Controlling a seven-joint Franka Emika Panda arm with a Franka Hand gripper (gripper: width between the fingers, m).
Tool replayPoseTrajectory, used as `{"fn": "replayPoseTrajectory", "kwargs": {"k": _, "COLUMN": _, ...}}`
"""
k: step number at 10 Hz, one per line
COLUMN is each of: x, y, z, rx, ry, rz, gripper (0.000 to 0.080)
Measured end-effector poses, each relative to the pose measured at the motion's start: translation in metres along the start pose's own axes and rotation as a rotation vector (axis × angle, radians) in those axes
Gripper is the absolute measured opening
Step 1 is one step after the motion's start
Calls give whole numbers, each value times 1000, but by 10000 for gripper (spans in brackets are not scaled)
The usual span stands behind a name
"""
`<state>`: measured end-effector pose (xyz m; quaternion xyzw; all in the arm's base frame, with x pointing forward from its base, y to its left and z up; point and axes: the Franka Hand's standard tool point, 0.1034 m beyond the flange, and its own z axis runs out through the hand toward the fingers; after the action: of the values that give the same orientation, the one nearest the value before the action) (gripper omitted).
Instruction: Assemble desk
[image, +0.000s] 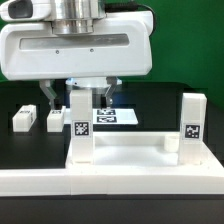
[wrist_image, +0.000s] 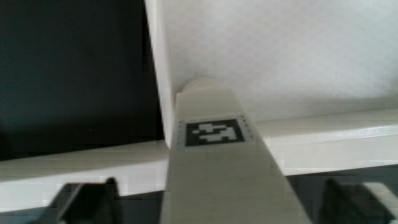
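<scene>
Exterior view shows the desk top (image: 125, 150), a white flat slab with a raised rim, lying on the black counter (image: 160, 108). Two short square legs stand upright at its corners, the first leg (image: 80, 130) toward the exterior view's left and the second leg (image: 193, 125) toward its right, each bearing a black-and-white tag. My end effector (image: 76, 100) hangs over the first leg with its fingers spread either side and gaps showing in the wrist view, while the outer spare leg (image: 22, 118) and inner spare leg (image: 53, 118) lie on the counter beyond.
</scene>
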<state>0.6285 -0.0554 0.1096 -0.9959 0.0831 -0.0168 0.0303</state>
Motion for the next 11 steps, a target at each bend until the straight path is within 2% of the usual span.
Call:
{"fn": "replayPoseTrajectory", "kwargs": {"k": 1, "x": 0, "y": 0, "z": 0, "rx": 0, "ry": 0, "rz": 4, "gripper": 456}}
{"fn": "replayPoseTrajectory", "kwargs": {"k": 2, "x": 0, "y": 0, "z": 0, "rx": 0, "ry": 0, "rz": 43, "gripper": 282}}
{"fn": "replayPoseTrajectory", "kwargs": {"k": 5, "x": 0, "y": 0, "z": 0, "rx": 1, "ry": 4, "rz": 263, "gripper": 287}}
{"fn": "replayPoseTrajectory", "kwargs": {"k": 7, "x": 0, "y": 0, "z": 1, "rx": 6, "ry": 24, "rz": 531, "gripper": 287}}
{"fn": "replayPoseTrajectory", "kwargs": {"k": 9, "x": 2, "y": 0, "z": 0, "rx": 30, "ry": 11, "rz": 834, "gripper": 287}}
{"fn": "replayPoseTrajectory", "kwargs": {"k": 11, "x": 2, "y": 1, "z": -1, "rx": 70, "ry": -6, "rz": 1135, "gripper": 287}}
